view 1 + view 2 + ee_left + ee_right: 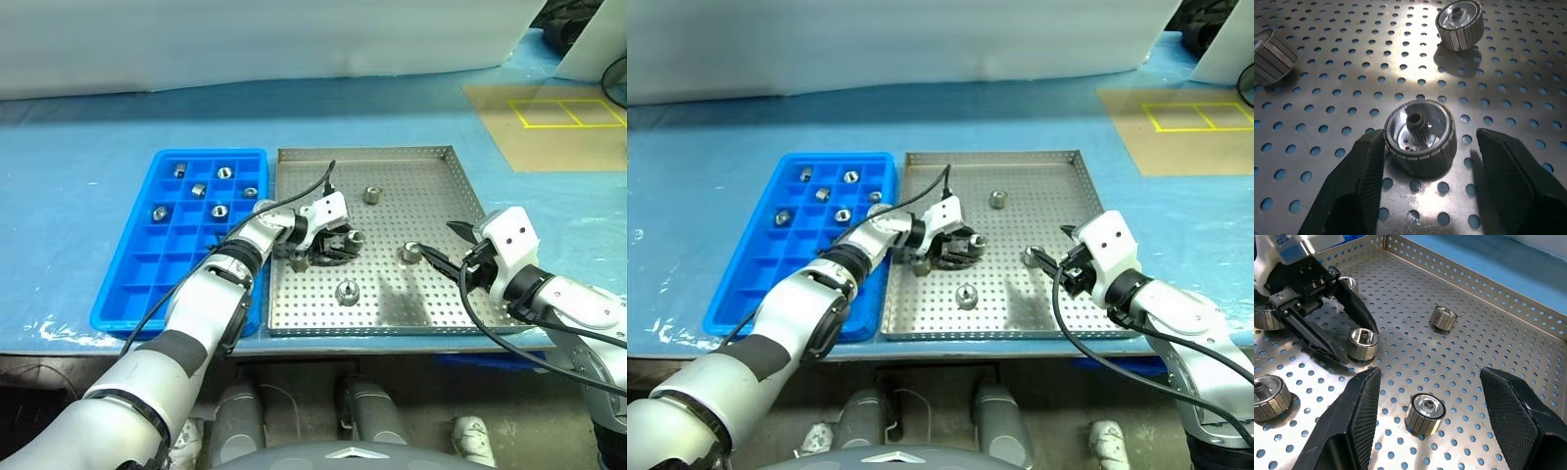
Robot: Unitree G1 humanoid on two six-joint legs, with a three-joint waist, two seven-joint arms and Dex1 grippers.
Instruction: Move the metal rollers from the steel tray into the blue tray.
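- The left tool point(338, 242) stands open low over the steel tray point(446, 304), its fingers either side of one of the metal rollers point(1420, 136), gripping nothing yet.
- That roller stands upright, hole up, one finger point(1364, 171) touching it.
- The right tool point(1430, 431) is open and empty, with another roller point(1424, 413) just ahead.
- The blue tray point(127, 284) lies left, nearer the left arm.

- The steel tray point(446, 186) is bare silver metal, its perforated floor brushed and softly reflective.
- The metal rollers point(1420, 136) are shiny silver, with ribbed sides and polished, mirror-like faces.
- The blue tray point(137, 269) is smooth, slightly glossy plastic.
- The left gripper's fingers point(1359, 186) are matt black with a finely textured surface.
- The table cover point(78, 196) is a shiny blue sheet.
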